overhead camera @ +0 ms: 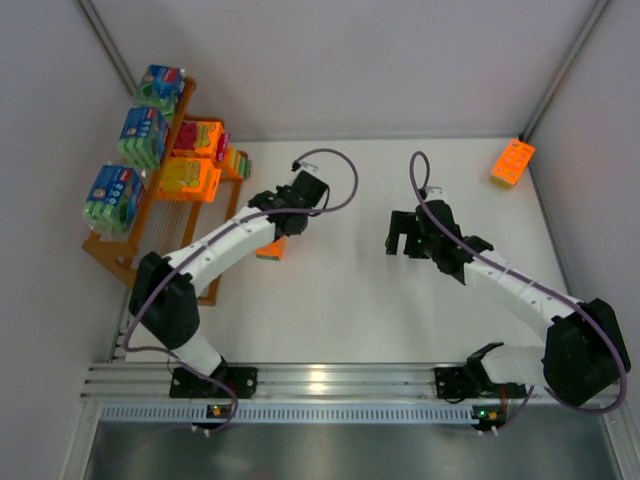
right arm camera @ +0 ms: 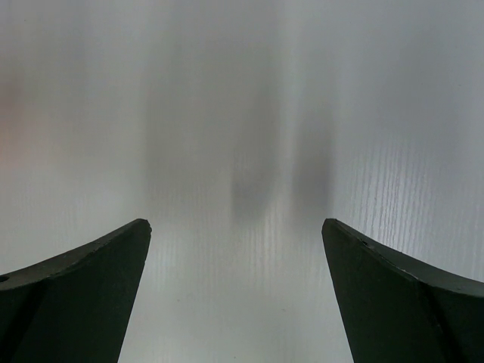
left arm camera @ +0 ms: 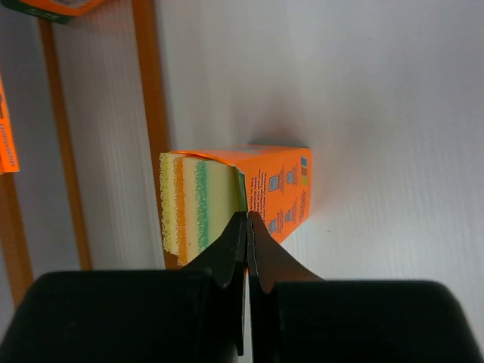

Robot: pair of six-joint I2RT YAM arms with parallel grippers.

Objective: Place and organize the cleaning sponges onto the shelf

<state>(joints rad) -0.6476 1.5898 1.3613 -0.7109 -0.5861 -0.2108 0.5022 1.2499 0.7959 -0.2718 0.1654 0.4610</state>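
Observation:
My left gripper [overhead camera: 283, 228] is shut, its fingertips pinching the near edge of a bright orange sponge pack [overhead camera: 270, 249] just right of the orange stepped shelf [overhead camera: 128, 252]. In the left wrist view the closed gripper [left arm camera: 246, 218] meets the pack [left arm camera: 280, 189] where its yellow-green sponge end shows, beside a shelf rail [left arm camera: 153, 91]. Three blue-green packs [overhead camera: 143, 136] stand on the shelf's upper tier. Three orange packs [overhead camera: 189, 178] sit on lower tiers. Another orange pack [overhead camera: 512, 161] lies at the far right. My right gripper [overhead camera: 404, 236] is open and empty over bare table [right arm camera: 236, 234].
Grey walls close in the white table on the left, back and right. An aluminium rail [overhead camera: 330, 380] runs along the near edge by the arm bases. Edges of other orange packs [left arm camera: 53, 6] show at the top left of the left wrist view.

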